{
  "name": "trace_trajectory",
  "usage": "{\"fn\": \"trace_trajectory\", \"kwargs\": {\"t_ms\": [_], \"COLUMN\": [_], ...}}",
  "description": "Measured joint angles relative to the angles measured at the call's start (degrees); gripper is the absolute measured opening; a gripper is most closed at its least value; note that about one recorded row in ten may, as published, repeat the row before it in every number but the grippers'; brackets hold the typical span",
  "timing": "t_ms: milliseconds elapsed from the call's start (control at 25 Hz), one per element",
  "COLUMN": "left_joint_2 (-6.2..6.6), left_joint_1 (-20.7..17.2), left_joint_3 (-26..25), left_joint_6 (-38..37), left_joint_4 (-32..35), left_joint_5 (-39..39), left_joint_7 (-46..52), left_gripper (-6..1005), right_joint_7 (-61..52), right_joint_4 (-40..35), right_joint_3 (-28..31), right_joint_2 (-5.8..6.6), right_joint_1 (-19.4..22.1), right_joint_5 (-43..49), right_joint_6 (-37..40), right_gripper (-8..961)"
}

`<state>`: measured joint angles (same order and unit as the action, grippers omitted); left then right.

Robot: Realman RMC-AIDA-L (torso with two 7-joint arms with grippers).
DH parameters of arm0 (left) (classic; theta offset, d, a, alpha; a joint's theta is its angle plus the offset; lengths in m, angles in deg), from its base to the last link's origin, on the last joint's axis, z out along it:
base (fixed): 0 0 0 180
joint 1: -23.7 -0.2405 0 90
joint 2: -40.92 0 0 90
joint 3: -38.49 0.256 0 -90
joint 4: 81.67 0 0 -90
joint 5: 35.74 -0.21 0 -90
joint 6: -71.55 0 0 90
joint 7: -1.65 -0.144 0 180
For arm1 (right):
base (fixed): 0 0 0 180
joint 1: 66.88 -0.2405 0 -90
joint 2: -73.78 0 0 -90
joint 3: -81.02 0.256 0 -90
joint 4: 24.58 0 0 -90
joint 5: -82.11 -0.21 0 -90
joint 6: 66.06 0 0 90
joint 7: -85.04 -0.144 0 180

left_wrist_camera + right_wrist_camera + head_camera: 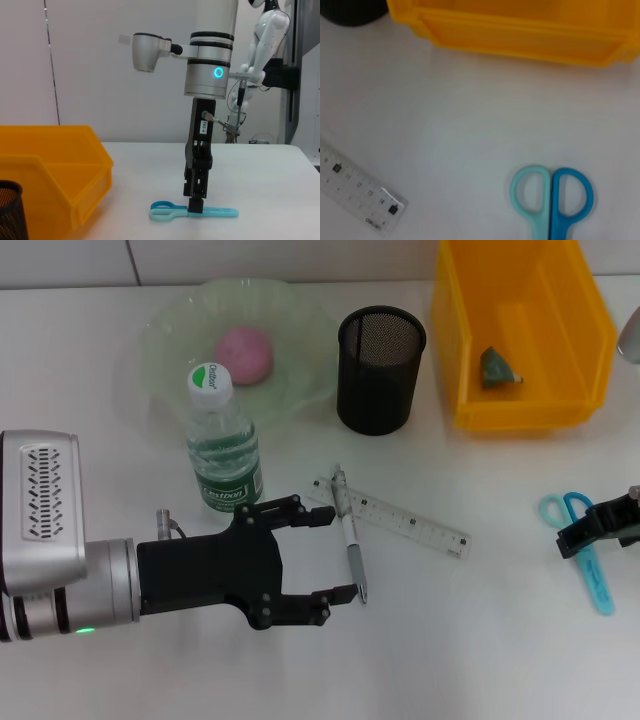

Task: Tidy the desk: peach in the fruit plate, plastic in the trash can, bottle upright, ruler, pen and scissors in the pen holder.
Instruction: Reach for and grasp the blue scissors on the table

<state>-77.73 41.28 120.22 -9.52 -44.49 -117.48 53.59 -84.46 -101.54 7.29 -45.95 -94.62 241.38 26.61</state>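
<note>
Stationery step in hand: left gripper (322, 558), fingers spread apart, flanks the pen (349, 534) lying across the ruler (400, 518) at frame centre, judged to need closing then carrying to the mesh pen holder (380, 369); right gripper (195, 206) rests on the scissors (583, 558), grip indeterminate.

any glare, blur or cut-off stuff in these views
Head view: even light, soft shadows, the right claw and scissors sit at the frame edge. Left wrist view: sharp, a glowing ring on the right arm, the right claw down on the scissors. Right wrist view: soft focus, the yellow bin and ruler cropped.
</note>
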Motion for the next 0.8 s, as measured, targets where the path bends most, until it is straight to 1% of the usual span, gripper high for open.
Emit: {"fn": "trace_trajectory", "kwargs": {"t_ms": [200, 400, 640, 800], "left_joint_2": [0.0, -0.01, 0.0, -0.01], "left_joint_1": [0.0, 0.0, 0.0, 0.0], "left_joint_3": [0.1, 0.2, 0.2, 0.2], "left_joint_6": [-0.2, -0.1, -0.1, -0.1], "left_joint_4": [-0.1, -0.1, -0.2, -0.4], "left_joint_5": [0.0, 0.0, 0.0, 0.0], "left_joint_7": [0.0, 0.0, 0.0, 0.0], "left_gripper": [812, 812, 813, 813], "right_joint_7": [0.0, 0.0, 0.1, 0.1], "right_joint_4": [0.6, 0.9, 0.9, 0.9], "right_joint_3": [0.1, 0.0, -0.1, 0.0], "right_joint_2": [0.0, 0.04, 0.09, 0.11], "right_joint_1": [-0.1, -0.1, -0.2, -0.2], "right_joint_5": [-0.1, -0.1, -0.1, -0.1], "right_joint_6": [-0.1, -0.3, -0.5, -0.6], "right_gripper": [794, 603, 485, 475]}}
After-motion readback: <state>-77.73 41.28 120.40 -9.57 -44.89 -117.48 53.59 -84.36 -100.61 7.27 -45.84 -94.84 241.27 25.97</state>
